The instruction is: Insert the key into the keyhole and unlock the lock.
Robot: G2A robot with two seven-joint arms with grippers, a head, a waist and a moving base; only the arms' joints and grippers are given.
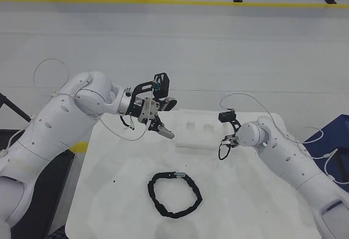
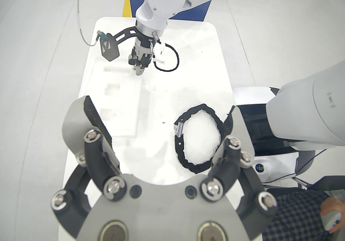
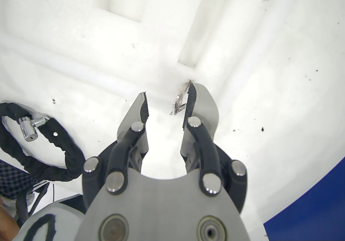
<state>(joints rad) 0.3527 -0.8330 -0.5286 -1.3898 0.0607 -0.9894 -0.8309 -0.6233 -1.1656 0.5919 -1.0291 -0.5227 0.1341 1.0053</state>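
A black fabric-covered chain lock lies in a loop on the white table, its chrome lock cylinder at the loop's joint. A small silver key lies on the table by the edge of the foam tray. My right gripper is open and low over the key, which rests against one finger pad. This gripper also appears as the right gripper at the tray's right end. My left gripper is open wide and held above the table, with the chain lock below it; it is the left gripper near the tray's left end.
A white foam tray with rectangular recesses sits at the back of the table. A blue bin stands off the table's right side. A black cable loop hangs from the right wrist.
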